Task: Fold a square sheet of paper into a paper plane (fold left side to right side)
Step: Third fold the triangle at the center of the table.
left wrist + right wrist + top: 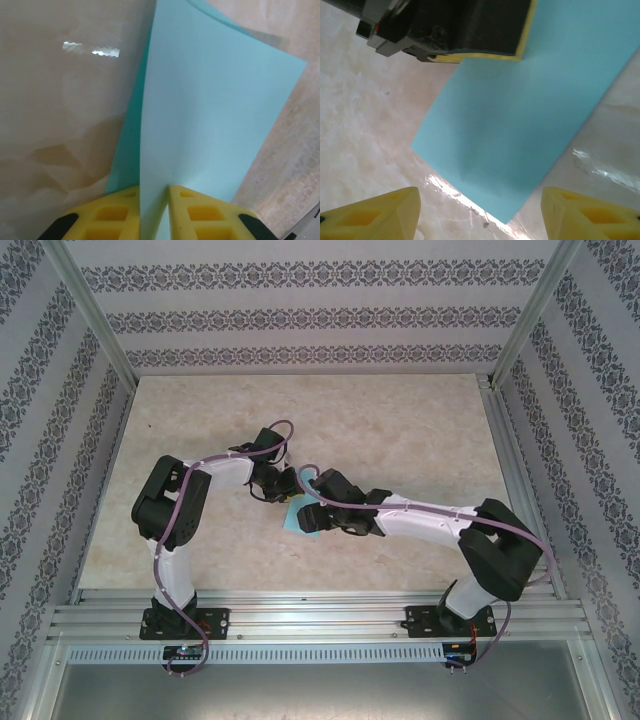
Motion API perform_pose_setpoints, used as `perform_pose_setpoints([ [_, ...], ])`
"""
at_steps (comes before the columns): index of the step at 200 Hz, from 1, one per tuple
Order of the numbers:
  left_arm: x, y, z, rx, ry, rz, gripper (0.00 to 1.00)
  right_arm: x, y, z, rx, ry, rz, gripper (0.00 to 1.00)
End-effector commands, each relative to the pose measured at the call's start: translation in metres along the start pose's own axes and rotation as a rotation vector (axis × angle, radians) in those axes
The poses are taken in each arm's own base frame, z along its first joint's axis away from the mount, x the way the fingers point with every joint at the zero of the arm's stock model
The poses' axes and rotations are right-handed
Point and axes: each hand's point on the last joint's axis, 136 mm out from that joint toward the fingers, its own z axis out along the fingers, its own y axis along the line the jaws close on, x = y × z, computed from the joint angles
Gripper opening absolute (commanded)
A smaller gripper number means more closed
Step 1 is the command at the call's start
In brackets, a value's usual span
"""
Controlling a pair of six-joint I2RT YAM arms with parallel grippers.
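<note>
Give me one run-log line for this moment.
left gripper: shut on square sheet of paper | right gripper: open, holding nothing

The overhead view is lit brightly and evenly; only faint, soft shadows are cast beneath the arms. Glare is seen on the counter at the upper left of the left wrist view and the lower right of the right wrist view. There the right hand is rendered soft at the bottom edge, and the square sheet of paper is dimmed by a diffuse shadow.
</note>
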Motion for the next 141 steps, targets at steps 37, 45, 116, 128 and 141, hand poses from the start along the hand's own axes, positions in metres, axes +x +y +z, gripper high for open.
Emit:
perform_pose_setpoints([
  [37, -0.01, -0.004, -0.006, 0.017, -0.044, 0.003, 0.17, -0.009, 0.041, 0.03, -0.062, 0.004, -0.169, 0.7],
  [45, -0.009, -0.005, -0.006, 0.017, -0.043, 0.005, 0.17, -0.008, 0.043, 0.033, -0.063, 0.009, -0.186, 0.7],
  [116, -0.01, -0.006, -0.009, 0.019, -0.046, -0.006, 0.17, 0.022, 0.039, 0.049, -0.043, 0.103, -0.218, 0.71],
  [128, -0.01, -0.007, -0.01, 0.02, -0.049, -0.011, 0.17, 0.017, 0.037, 0.042, -0.027, 0.086, -0.227, 0.72],
  [141, -0.009, -0.008, -0.011, 0.021, -0.052, -0.017, 0.18, 0.018, 0.04, 0.041, -0.047, 0.083, -0.23, 0.74],
])
